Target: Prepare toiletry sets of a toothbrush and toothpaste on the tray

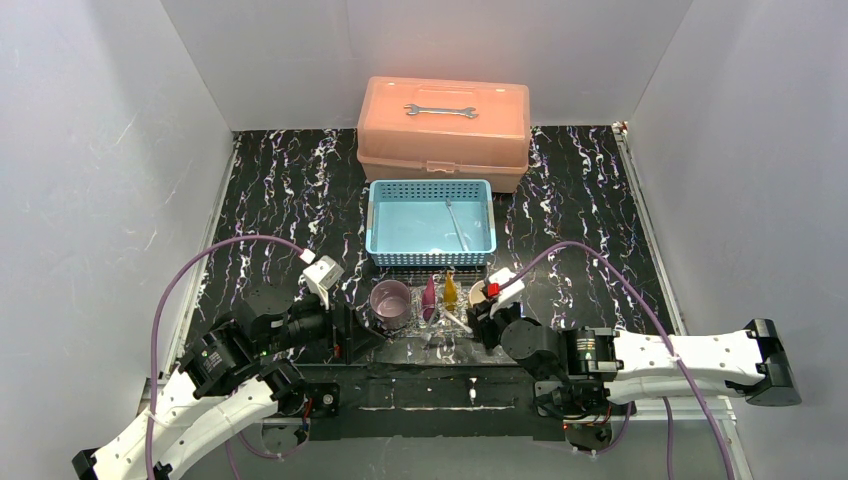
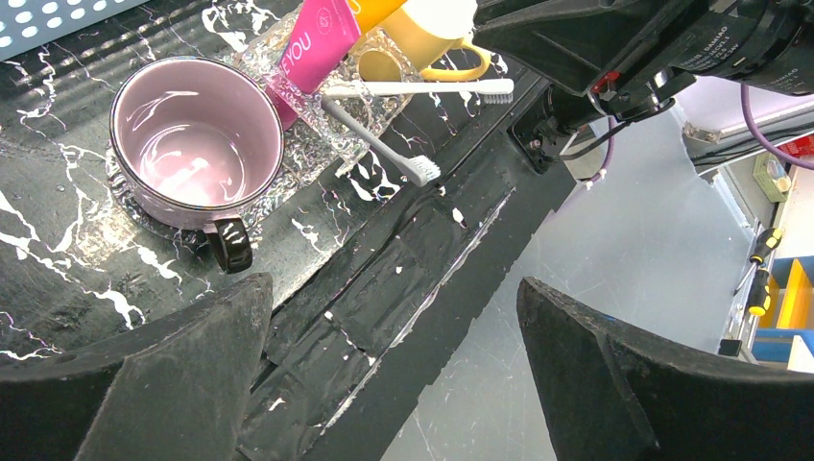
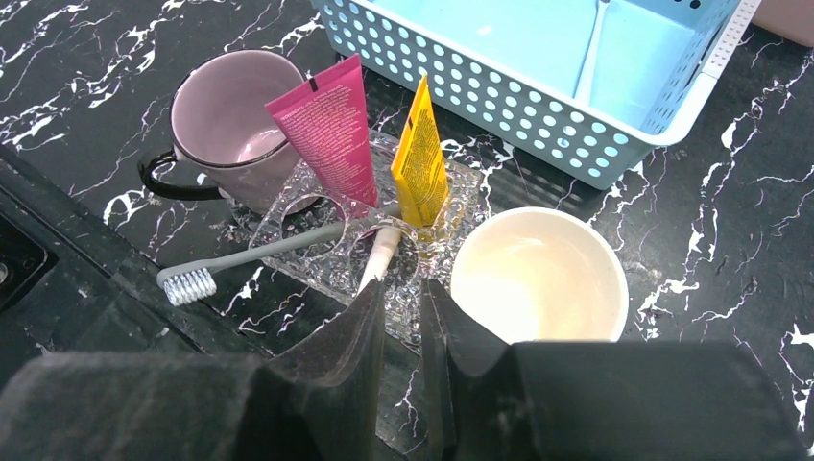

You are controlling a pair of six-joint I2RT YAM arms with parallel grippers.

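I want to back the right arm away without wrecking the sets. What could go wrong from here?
The white toothbrush ends right at the tips of the right gripper, whose jaws stand only slightly apart; backing out may drag it. The grey toothbrush lies across the clear glittery plastic tray with its bristle head past the edge, so a nudge might roll it off. The magenta tube and yellow tube stand leaning; a bump could topple them.

Tight spot around the tray [image 3: 288, 216]: purple mug [image 3: 235, 115] jams its left end, yellow mug [image 3: 538, 274] the right, and the blue basket [image 3: 538, 106] walls off the far side right behind the magenta tube [image 3: 331, 130] and yellow tube [image 3: 419, 158]. Right gripper [image 3: 398, 307] crowds the near edge. Bare worktop [image 1: 280, 200] on both sides of the basket is wide open.
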